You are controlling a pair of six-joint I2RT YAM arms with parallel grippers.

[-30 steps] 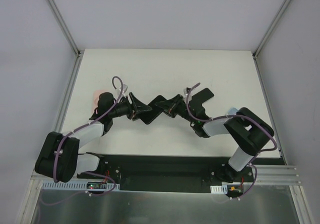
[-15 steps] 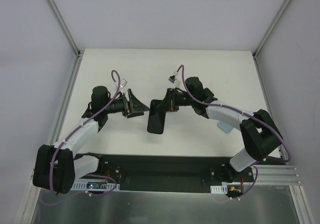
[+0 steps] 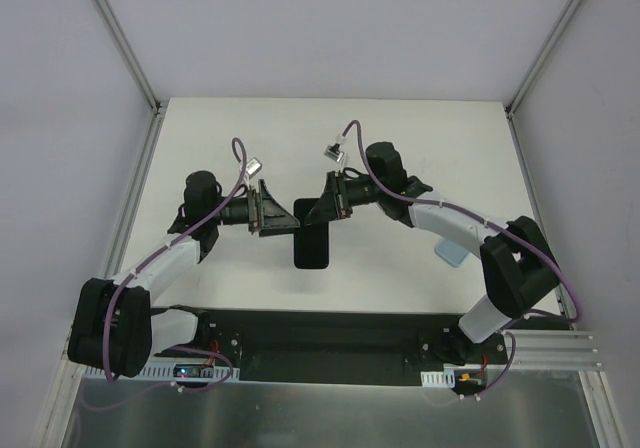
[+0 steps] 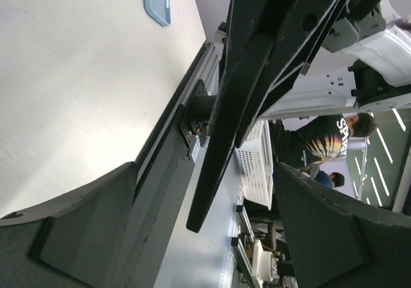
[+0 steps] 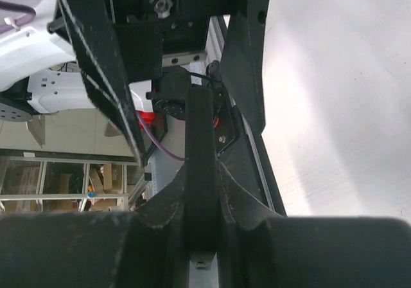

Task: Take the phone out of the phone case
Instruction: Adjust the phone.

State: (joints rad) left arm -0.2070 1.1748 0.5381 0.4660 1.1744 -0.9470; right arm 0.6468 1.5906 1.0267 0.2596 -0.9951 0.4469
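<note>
The left gripper (image 3: 275, 213) is in the middle left of the top view. It is wide open and holds nothing. In the left wrist view its two fingers (image 4: 83, 230) sit far apart in the bottom corners.

Just to the right of it, the phone in its case (image 3: 312, 246) hangs in the air over the white table (image 3: 420, 148). It is a flat dark slab with its long side pointing down the frame. From the left wrist view we see only its thin edge (image 4: 221, 127), in front of the open fingers and not touching them. I cannot tell where the case ends and the phone starts, because it is all dark.

Next on the right is the right gripper (image 3: 325, 208). It is closed tight on the top end of the slab. In the right wrist view its fingers (image 5: 160, 204) hug the thin edge on both sides.

Far right, a small light blue flat thing (image 3: 450, 255) lies on the table, partly under the right arm.

I think the step now is holding the phone up so the other gripper can grab it. The phone looks not yet out. Next, the left gripper needs to move in, close on a rim of the case only, and take hold of it as the right one lets go.
</note>
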